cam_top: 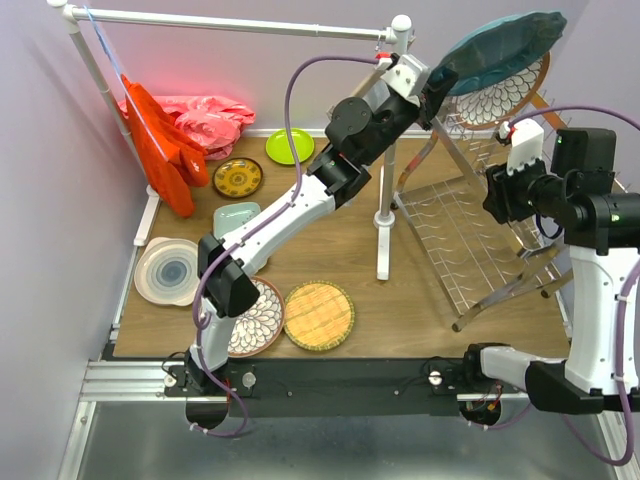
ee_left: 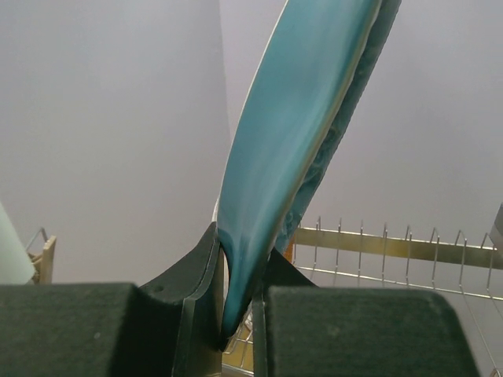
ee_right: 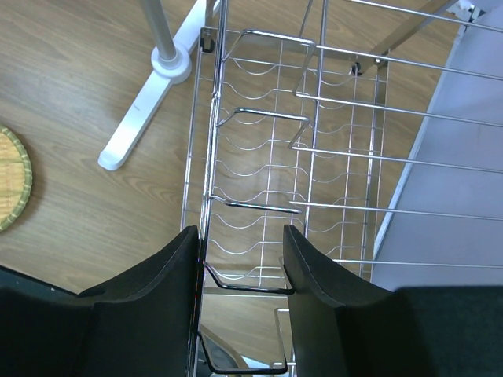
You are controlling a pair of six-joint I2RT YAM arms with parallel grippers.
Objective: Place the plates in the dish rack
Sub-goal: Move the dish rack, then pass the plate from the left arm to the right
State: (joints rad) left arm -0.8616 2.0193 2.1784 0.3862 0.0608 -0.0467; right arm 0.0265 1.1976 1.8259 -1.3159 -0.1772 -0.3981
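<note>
From above I see what my wrist cameras miss: the whole wooden table [cam_top: 400, 310] and the plates lying flat on its left half. They are a lime green plate [cam_top: 289, 147], a yellow-brown patterned plate [cam_top: 238, 178], a mint tray [cam_top: 236, 218], a white ringed plate [cam_top: 167, 270], a brown-rimmed floral plate [cam_top: 258, 320] and a woven yellow plate [cam_top: 319, 316]. My left gripper [cam_top: 442, 92] is raised high and holds the teal scalloped plate [cam_top: 505, 45] over the far end of the dish rack [cam_top: 450, 240], where a second floral plate [cam_top: 510, 100] stands. A white pipe rail [cam_top: 385, 215] stands beside the rack, with a red cloth [cam_top: 165, 150] and pink cloths [cam_top: 205, 115] at the back left. The walls are pale lilac.

Only the left wrist view shows the grip closely. Both fingers pinch the lower rim of the teal scalloped plate, which stands on edge and leans to the right, with rack tines behind it.

In the right wrist view, my right gripper [ee_right: 240, 251] hangs over the dish rack. Its jaws are apart and the rack's wire frame is between them.
</note>
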